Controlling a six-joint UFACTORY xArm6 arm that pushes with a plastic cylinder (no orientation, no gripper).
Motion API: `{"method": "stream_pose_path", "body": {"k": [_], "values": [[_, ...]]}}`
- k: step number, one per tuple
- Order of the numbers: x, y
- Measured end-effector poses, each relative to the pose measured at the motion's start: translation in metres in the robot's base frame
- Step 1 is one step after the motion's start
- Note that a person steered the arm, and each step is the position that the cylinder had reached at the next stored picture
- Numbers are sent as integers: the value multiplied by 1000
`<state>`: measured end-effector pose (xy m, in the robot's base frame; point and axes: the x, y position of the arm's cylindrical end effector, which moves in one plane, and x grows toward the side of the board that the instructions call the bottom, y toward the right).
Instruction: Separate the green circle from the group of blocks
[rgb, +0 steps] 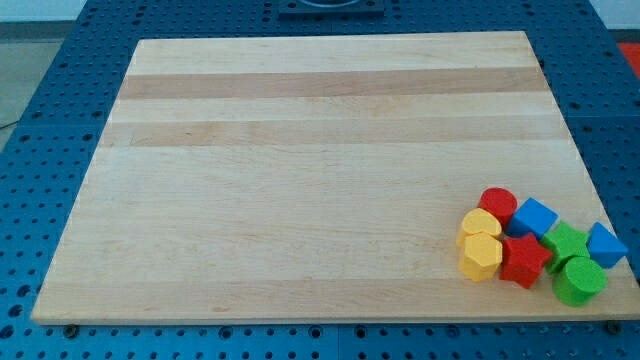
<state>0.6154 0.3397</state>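
Observation:
The green circle stands at the bottom right corner of the wooden board, at the edge of a tight group of blocks. It touches a green star above it and a red star to its left. A blue triangle sits up and to its right. A blue cube, a red cylinder, a yellow heart-like block and a yellow hexagon make up the group's left part. My tip does not show in the camera view.
The board lies on a blue perforated table. The green circle and the blue triangle sit very close to the board's right and bottom edges. A dark fixture shows at the view's top.

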Motion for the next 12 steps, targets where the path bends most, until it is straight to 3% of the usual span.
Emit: {"method": "stream_pose_path", "body": {"k": [2, 4, 5, 7, 9, 11, 12], "values": [[2, -40], [-4, -175], [-7, -196], [3, -168], [0, -264], [-6, -163], [-32, -175]]}}
